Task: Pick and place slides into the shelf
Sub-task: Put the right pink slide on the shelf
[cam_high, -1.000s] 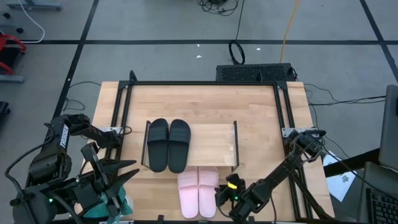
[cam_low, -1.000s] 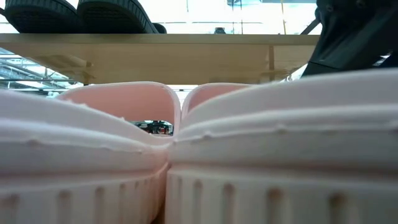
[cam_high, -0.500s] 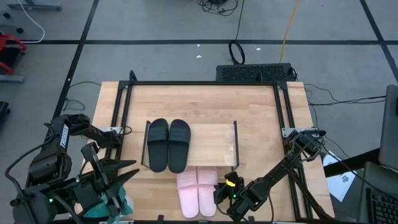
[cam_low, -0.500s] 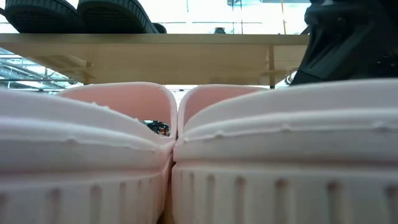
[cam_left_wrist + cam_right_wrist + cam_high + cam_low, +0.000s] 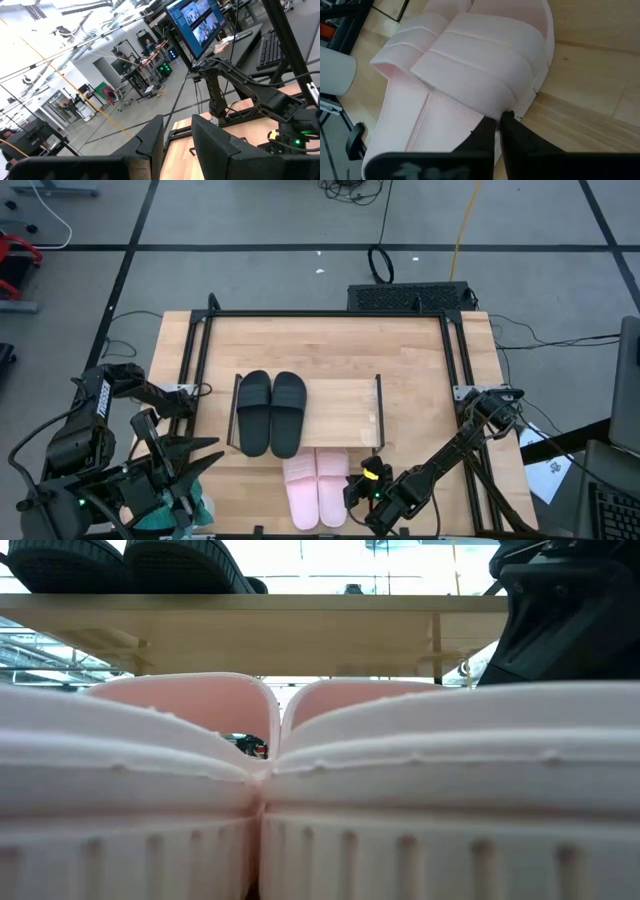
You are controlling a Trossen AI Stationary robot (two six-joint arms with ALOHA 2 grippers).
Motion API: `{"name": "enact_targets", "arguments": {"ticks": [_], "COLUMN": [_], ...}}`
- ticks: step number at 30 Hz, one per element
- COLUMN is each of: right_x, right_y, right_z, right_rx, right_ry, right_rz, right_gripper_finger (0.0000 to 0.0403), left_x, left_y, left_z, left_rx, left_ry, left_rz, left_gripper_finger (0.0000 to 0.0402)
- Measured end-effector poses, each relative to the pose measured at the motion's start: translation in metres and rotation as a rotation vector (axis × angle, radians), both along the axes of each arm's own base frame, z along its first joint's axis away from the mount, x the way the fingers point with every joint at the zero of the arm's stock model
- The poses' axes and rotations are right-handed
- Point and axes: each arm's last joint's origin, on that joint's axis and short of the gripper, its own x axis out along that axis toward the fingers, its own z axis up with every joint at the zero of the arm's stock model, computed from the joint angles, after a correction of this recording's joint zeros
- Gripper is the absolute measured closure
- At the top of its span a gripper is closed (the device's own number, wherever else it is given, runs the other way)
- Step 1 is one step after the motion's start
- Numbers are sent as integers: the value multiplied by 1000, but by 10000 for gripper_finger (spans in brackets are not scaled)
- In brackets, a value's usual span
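1. Slides are what this job turns on: two matte black slip-on sandals (image 5: 270, 412) already sit side by side on the left half of the low rack with a light wooden board top and thin black frame (image 5: 340, 412), toes pointing away from the robot.
2. By my judgement that half of the task is done; the right half of the shelf board is bare.
3. Two pale pink wide-strap sandals (image 5: 317, 487) lie touching each other on the large wooden tabletop (image 5: 330, 345), just in front of the shelf's near edge, their far ends tucked under it in the high view.
4. In the low view the pink pair (image 5: 320, 790) fills the foreground, soles flat on the table, with the shelf board above and behind.
5. The right gripper (image 5: 357, 490) is down at the right-hand pink slide's outer side, near the table's front edge.
6. In the right wrist view its fingers (image 5: 492, 131) are pinched together at the edge of that slide's strap (image 5: 480, 65); they look closed, but I cannot tell whether any strap material is caught between them.
7. The left gripper (image 5: 175, 145) waits at the near left corner, off the table, fingers slightly apart and holding nothing.
8. Left to do, as I read it: lift both pink slides onto the bare right half.
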Motion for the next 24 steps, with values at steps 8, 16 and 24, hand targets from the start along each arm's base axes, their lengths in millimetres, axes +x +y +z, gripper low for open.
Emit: {"name": "enact_targets", "arguments": {"ticks": [8,16,24], "right_x": [-3,-12,-13], "right_y": [5,18,19], "right_z": [0,1,4], "right_rx": [29,69,42], "right_ry": [7,-23,-81], "right_rz": [20,28,2], "right_gripper_finger": [401,402,402], "left_x": [0,1,6], "left_y": [0,1,4], "left_z": [0,0,0], "left_rx": [0,-2,-7], "left_ry": [0,-1,-2], "left_rz": [0,4,22], "left_gripper_finger": [293,293,293]}}
